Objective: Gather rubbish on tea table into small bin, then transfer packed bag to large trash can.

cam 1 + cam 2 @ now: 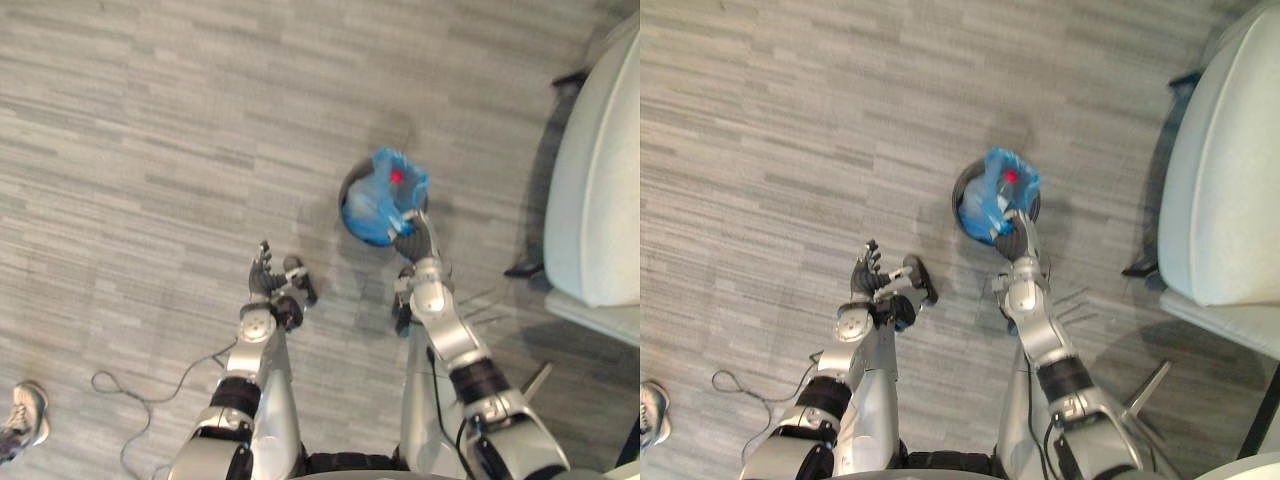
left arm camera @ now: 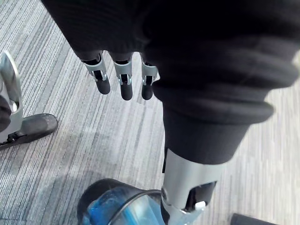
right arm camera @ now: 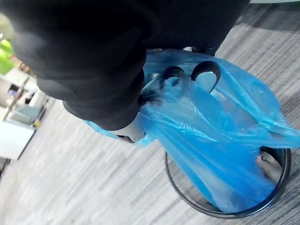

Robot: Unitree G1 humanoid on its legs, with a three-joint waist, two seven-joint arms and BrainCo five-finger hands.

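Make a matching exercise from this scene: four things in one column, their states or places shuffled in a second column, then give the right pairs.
Things:
1. blue bag
2. left hand
3. small bin
4. shoe

States or places:
a. a person's, at the lower left edge of the left eye view
b. open, holding nothing
c. gripped at its top by the right hand
d. dark and round, with the bag's lower end inside it

Pairs: 1-c, 2-b, 3-d, 4-a

On grey striped floor (image 1: 150, 120), small bin (image 3: 220, 214).
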